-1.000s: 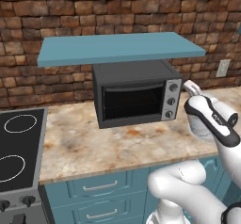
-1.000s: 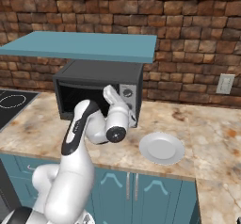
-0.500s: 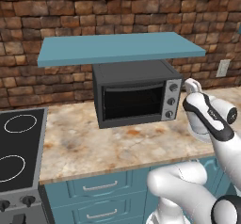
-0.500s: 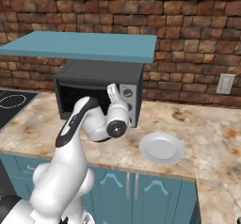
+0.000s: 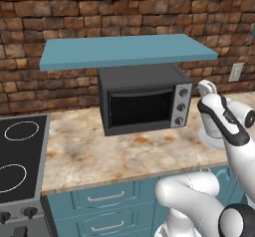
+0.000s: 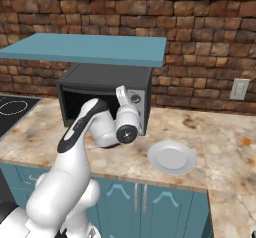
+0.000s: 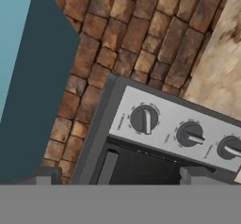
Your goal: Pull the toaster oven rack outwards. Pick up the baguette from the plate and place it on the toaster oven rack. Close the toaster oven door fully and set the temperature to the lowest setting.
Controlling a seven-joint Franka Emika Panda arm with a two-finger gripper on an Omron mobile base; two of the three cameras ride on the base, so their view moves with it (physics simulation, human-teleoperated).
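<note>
Toaster oven: the boxy black countertop oven (image 5: 142,100) is sitting on the mottled stone counter (image 5: 114,154) under the lower blue shelf (image 5: 127,49), against the brick wall.
Door: the black drop-down panel with dark glass (image 5: 140,106) is looking shut in the left base view, so the rack and baguette are presumably sitting inside; neither can be made out.
Knobs: three round grey knobs are lining the silver side panel (image 7: 181,129); in the hand view all three are lying at about 4 o'clock from centre.
Plate: the round white plate (image 6: 171,157) is lying bare on the counter, at 4 o'clock from the oven in the right base view.
Gripper: the white two-finger gripper (image 6: 122,96) is hovering just before the knob panel, jaws spread wide, gripping nothing.
Step in hand: judging by the shut door and bare plate, the temperature setting is what is remaining.
Next move: advancing onto the temperature knob, closing on its ridge, turning it to its lowest stop; which knob governs temperature I cannot tell.
</note>
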